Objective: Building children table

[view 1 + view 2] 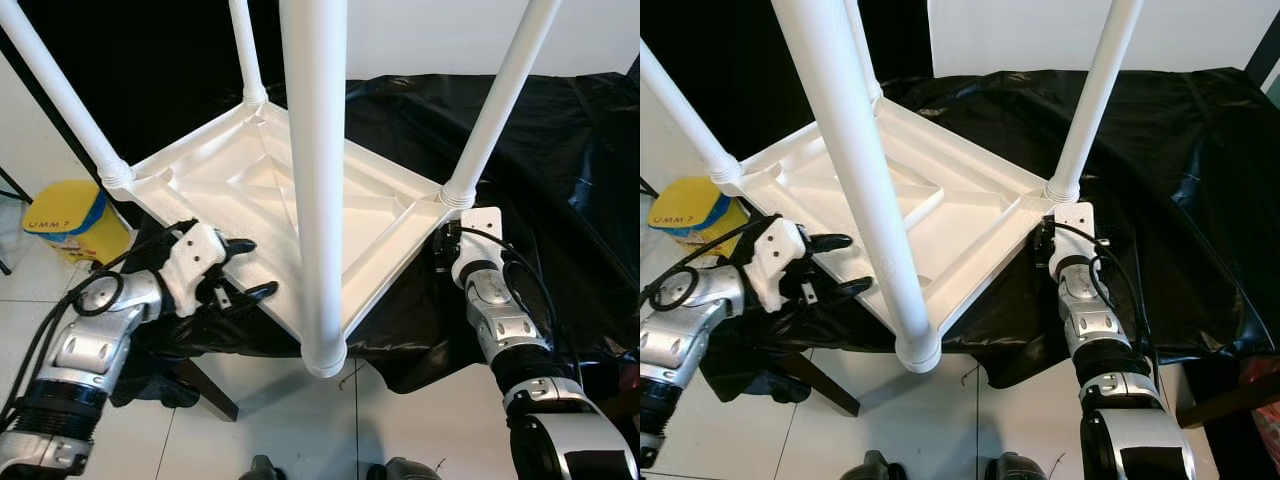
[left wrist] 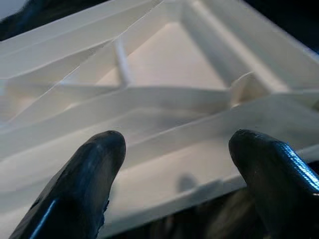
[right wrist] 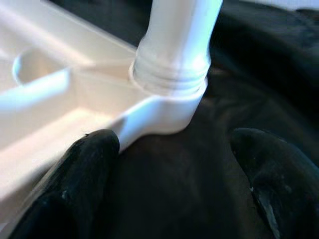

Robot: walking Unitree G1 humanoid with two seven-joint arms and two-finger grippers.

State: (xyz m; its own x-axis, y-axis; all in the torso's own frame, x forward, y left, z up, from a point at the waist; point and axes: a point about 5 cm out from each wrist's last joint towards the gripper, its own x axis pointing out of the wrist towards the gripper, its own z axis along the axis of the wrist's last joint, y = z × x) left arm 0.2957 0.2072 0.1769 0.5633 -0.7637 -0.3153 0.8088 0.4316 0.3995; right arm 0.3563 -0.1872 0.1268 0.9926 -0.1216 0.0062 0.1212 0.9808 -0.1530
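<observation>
On the black sheet [image 1: 560,150] the white table [image 1: 250,180] lies upside down, its underside up and four legs standing from the corners; the near leg [image 1: 318,180] rises toward the camera. The left gripper [image 1: 243,268] is at the near left edge of the tabletop, fingers [image 2: 84,184] spread apart and holding nothing, with the ribbed rim lying between them in the left wrist view. The right gripper [image 3: 169,169] is at the right corner, just below the socket where the right leg [image 1: 500,100] is screwed in; its fingers [image 3: 84,174] are also apart and empty, one very near the corner, maybe touching, the other over the sheet. I judge the step is to take the table by its two sides, perhaps for turning it. To do it well, both grippers should close on the rim itself, not on the sheet, and at similar height, so the table does not twist. The yellow box [image 1: 70,220] stands on the floor to the left, apart.
</observation>
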